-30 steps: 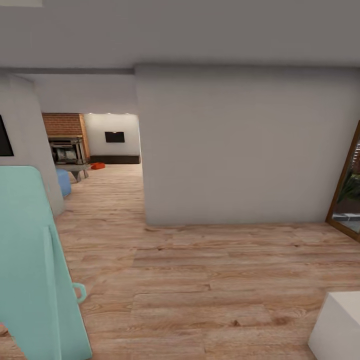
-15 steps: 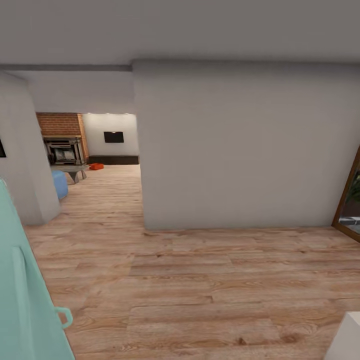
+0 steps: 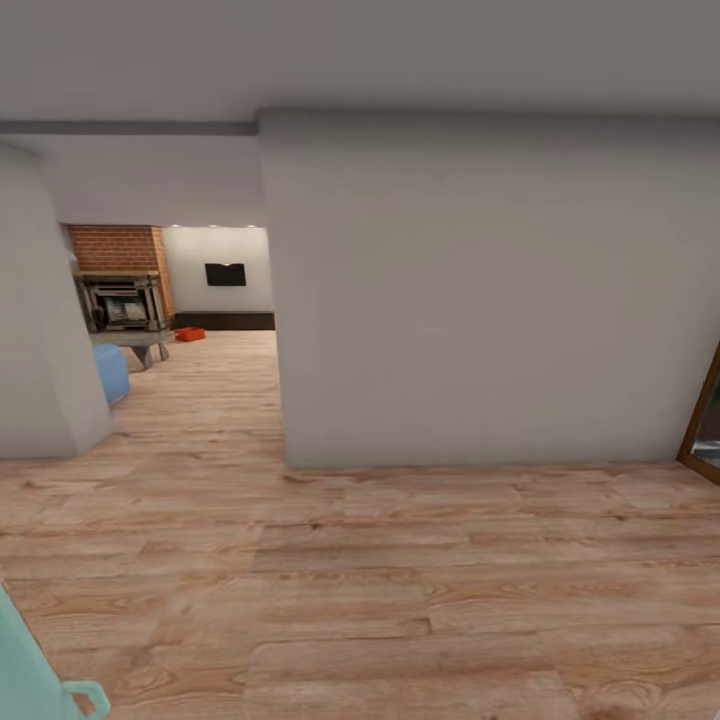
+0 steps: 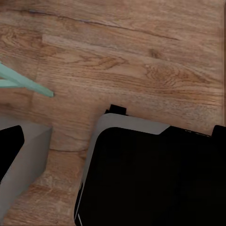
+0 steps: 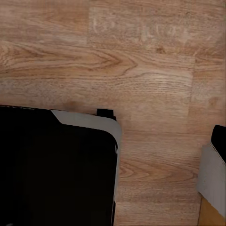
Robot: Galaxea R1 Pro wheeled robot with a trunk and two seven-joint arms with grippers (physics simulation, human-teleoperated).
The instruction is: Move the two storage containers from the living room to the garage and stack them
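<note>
Far left, a teal door (image 3: pixel 30 680) edge. Past the blue sofa (image 3: pixel 110 370) and fireplace (image 3: pixel 120 300), one orange bin (image 3: pixel 190 334) sits on the living room floor (image 3: pixel 215 380), far off. Nothing's picked up yet, I'd say. Tools: both open.

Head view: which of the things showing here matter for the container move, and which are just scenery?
For the job:
- orange-red container, far off on the living room plank floor
- living room through the opening, where the pickup is

Just there:
- brick fireplace
- wall TV
- blue sofa corner
- white wall ahead
- wood-framed doorway at right
- mint-green object, lower left
</note>
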